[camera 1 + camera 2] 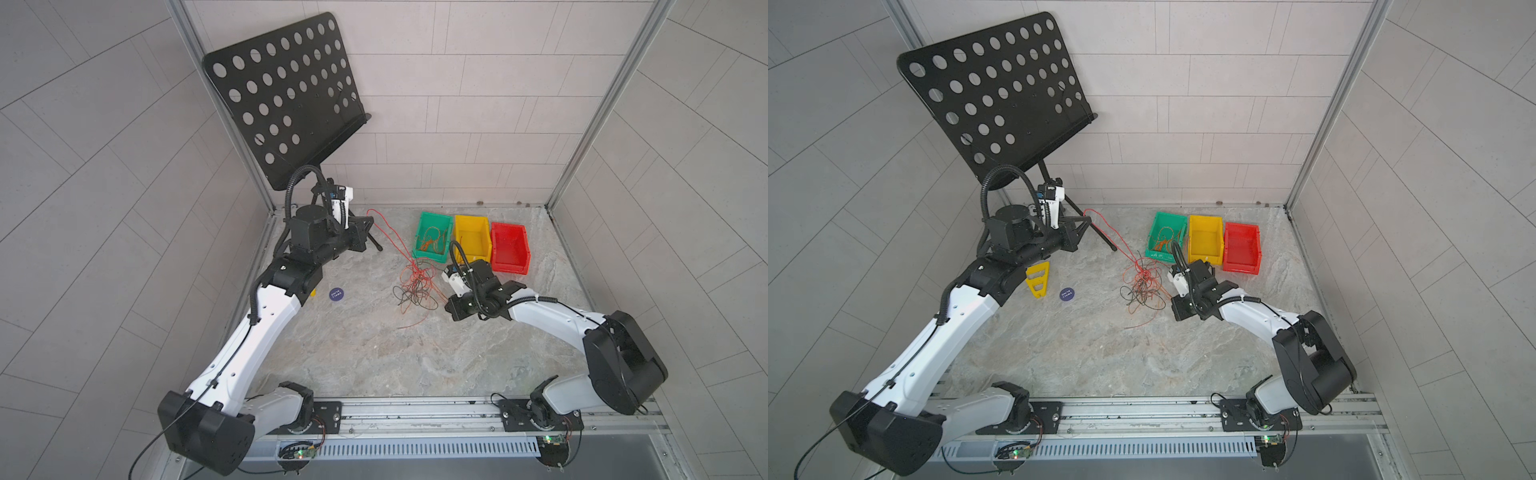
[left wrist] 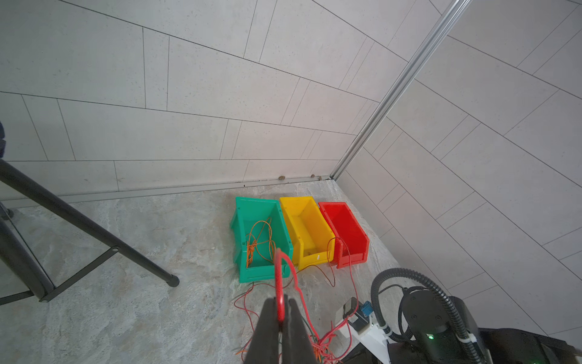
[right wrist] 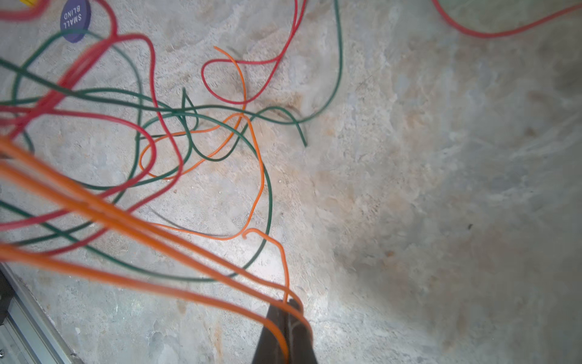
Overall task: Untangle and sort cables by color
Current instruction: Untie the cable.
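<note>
Two grips, one knot: the left tool, raised well away from the green bin, is clamped on a red cable slanting down to the tangle just before that bin; the right tool, nearer the tangle, pinches orange cables.

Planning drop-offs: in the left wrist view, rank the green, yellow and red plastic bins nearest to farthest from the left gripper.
From the left gripper:
1. Green plastic bin, row's near end.
2. Yellow plastic bin, middle of row.
3. Red plastic bin, row's far end.
</note>
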`<state>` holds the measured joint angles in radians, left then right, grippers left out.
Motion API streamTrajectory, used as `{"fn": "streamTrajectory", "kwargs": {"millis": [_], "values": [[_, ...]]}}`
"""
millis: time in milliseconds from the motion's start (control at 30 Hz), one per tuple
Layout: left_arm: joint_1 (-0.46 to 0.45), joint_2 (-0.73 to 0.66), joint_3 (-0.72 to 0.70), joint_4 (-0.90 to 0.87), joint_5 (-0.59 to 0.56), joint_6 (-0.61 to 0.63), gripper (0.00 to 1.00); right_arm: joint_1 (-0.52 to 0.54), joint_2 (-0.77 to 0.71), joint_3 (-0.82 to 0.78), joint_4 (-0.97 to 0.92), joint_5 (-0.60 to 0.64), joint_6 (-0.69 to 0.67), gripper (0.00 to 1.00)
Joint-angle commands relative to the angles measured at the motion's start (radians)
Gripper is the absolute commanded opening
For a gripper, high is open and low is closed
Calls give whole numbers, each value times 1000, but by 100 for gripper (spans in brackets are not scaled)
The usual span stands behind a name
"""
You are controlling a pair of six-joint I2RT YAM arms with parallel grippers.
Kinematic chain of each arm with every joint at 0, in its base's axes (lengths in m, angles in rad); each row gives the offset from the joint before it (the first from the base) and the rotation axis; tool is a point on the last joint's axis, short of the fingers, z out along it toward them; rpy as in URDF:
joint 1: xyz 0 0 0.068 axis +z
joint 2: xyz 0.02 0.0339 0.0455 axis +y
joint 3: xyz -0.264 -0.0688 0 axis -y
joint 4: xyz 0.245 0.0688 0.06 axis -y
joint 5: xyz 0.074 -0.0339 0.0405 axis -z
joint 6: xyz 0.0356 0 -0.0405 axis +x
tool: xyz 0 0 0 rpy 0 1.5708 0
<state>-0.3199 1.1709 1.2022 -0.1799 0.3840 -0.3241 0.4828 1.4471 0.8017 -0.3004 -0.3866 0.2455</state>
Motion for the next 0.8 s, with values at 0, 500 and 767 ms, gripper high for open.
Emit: {"fn": "streamTrajectory", "kwargs": {"millis": [0,500,767], "values": [[15,-50,8,61,6,47,0,-9,-31,-21,-60,-50,-2,1],[12,-106,-129,140,185,-20,0,-10,-380,134,-6,-474,-45,61],[10,-133,-143,148,171,-39,0,14,-142,248,287,-422,37,70]]}}
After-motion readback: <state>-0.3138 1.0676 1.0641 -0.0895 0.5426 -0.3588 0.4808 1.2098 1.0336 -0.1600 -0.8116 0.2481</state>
